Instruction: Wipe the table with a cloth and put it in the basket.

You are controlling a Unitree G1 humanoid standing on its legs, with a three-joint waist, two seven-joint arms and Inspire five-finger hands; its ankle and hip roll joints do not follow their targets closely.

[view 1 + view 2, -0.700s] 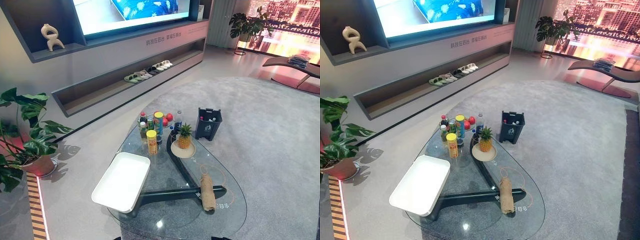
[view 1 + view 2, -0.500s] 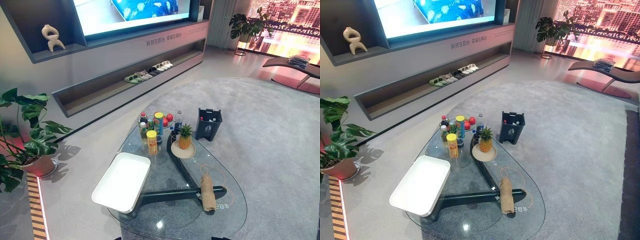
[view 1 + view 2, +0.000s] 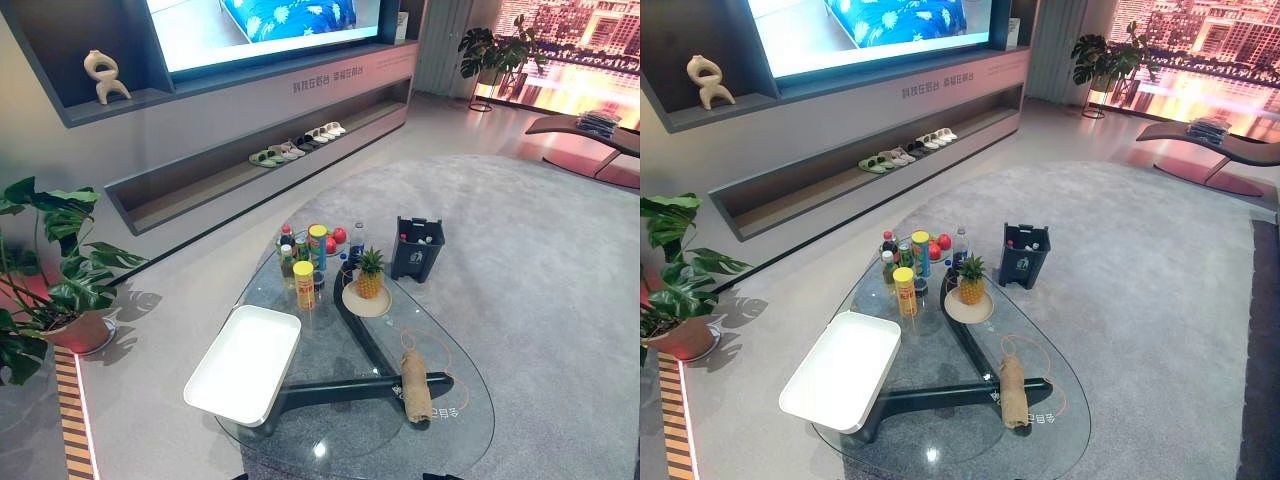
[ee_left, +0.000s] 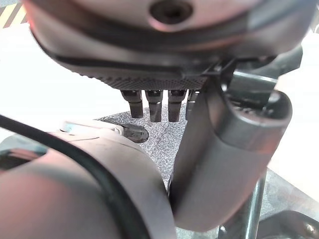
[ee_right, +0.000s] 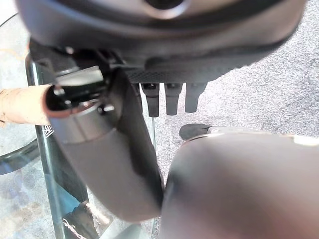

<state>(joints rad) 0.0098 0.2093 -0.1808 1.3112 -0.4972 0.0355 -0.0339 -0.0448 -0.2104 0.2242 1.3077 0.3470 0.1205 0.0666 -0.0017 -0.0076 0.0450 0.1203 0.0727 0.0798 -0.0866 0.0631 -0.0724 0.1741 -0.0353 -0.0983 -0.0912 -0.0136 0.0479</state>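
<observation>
A tan cloth [image 3: 414,385], rolled into a bundle with a thin cord looped by it, lies on the near right part of the glass table [image 3: 345,435]. A white rectangular basket [image 3: 243,362] rests on the table's near left side. My left hand [image 4: 219,149] hangs beside my body with straight fingers [image 4: 154,105] and holds nothing. My right hand [image 5: 99,149] also hangs with straight fingers, empty, just off the table's edge. The cloth's end [image 5: 22,105] shows past its thumb.
Several bottles and cans [image 3: 303,262], red fruit and a pineapple on a plate [image 3: 368,285] crowd the table's far end. A dark bin [image 3: 417,248] stands on the grey carpet beyond. A potted plant [image 3: 55,270] is at the left, a low wall shelf with slippers [image 3: 295,148] behind.
</observation>
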